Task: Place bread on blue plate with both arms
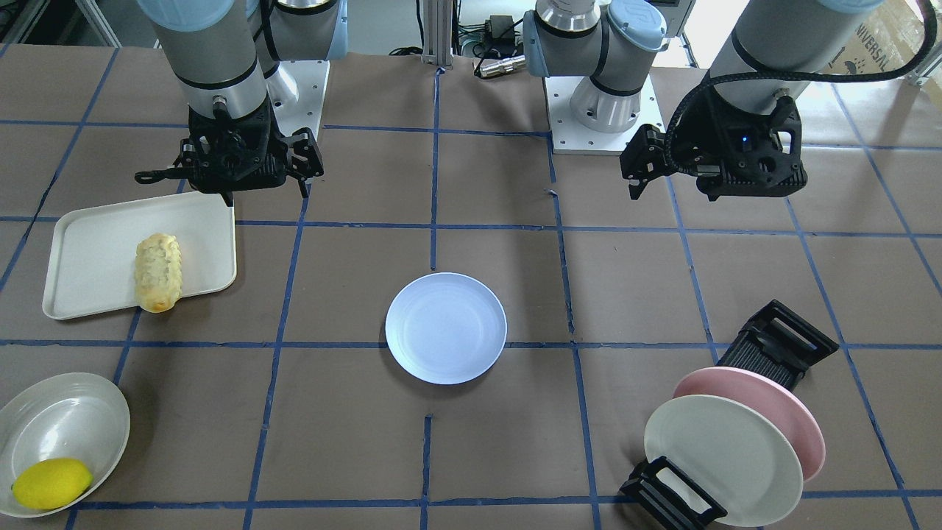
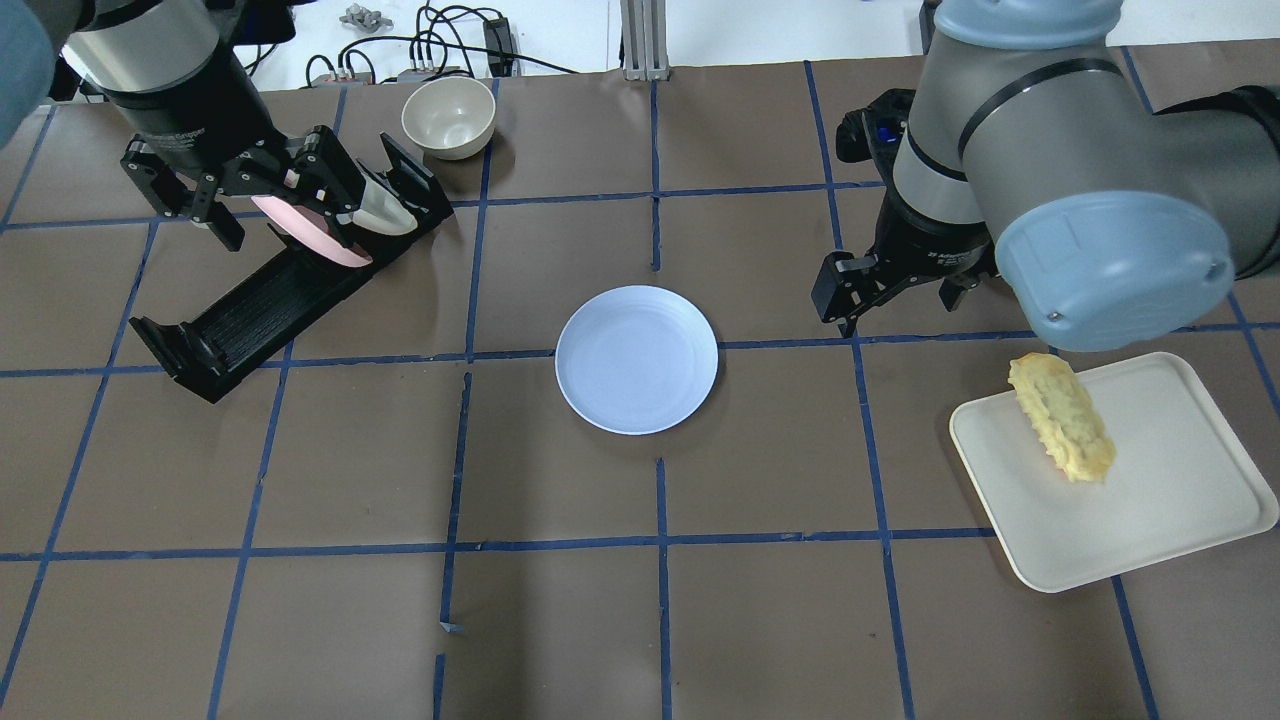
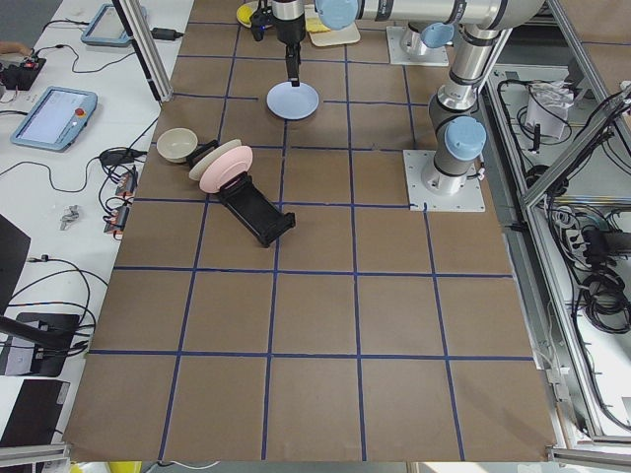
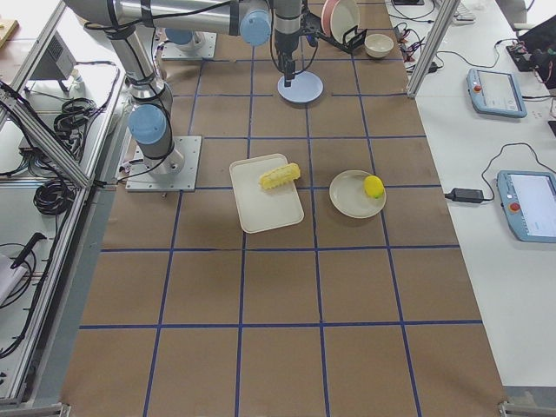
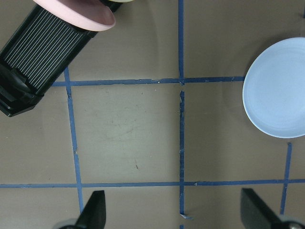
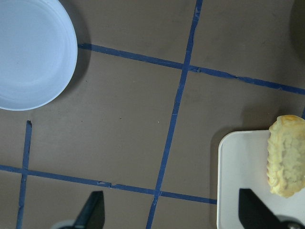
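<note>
The bread (image 1: 157, 271) lies on a cream tray (image 1: 88, 250) on my right side; it also shows in the overhead view (image 2: 1062, 430) and the right wrist view (image 6: 286, 162). The blue plate (image 1: 446, 327) sits bare at the table's middle, also seen overhead (image 2: 636, 359) and in both wrist views (image 5: 279, 93) (image 6: 28, 52). My right gripper (image 1: 224, 184) (image 2: 890, 300) (image 6: 174, 214) is open and empty, hovering between plate and tray. My left gripper (image 1: 639, 173) (image 2: 250, 195) (image 5: 176, 214) is open and empty, hovering over the dish rack side.
A black dish rack (image 2: 270, 300) holds a pink plate (image 1: 780, 412) and a cream plate (image 1: 725, 456) on my left side. A pale bowl (image 1: 66, 419) with a yellow lemon (image 1: 51, 482) sits beyond the tray. A small cream bowl (image 2: 448, 117) stands past the rack.
</note>
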You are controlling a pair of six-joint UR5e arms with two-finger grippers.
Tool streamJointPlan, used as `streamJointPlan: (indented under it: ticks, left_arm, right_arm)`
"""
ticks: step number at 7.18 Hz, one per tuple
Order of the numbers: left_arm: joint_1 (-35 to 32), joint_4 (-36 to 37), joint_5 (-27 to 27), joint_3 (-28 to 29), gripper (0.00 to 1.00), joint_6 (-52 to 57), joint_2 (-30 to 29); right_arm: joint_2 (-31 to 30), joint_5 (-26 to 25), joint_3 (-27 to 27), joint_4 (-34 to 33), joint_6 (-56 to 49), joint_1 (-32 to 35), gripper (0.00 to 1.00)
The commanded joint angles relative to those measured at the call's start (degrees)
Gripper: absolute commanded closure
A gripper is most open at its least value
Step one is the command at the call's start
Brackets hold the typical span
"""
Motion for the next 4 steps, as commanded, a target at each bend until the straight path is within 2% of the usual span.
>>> streamJointPlan:
  ticks: [1,2,4]
  left_arm:
    - [0.0,0.0,0.3,0.0,0.0,0.0,0.0]
    - [0.0,0.0,0.3,0.3,0.0,0.0,0.0]
    - [0.0,0.1,0.1,0.8,0.0,-0.2,-0.8]
  right_arm:
    - [0.5,0.1,-0.4,-0.1,-0.1,0.0,0.0]
    - [1.3,0.0,0.5,-0.5,-2.6,-1.3,0.0]
    - [1.1,-0.7,5.8,-7.9,-11.2,-4.7,0.0]
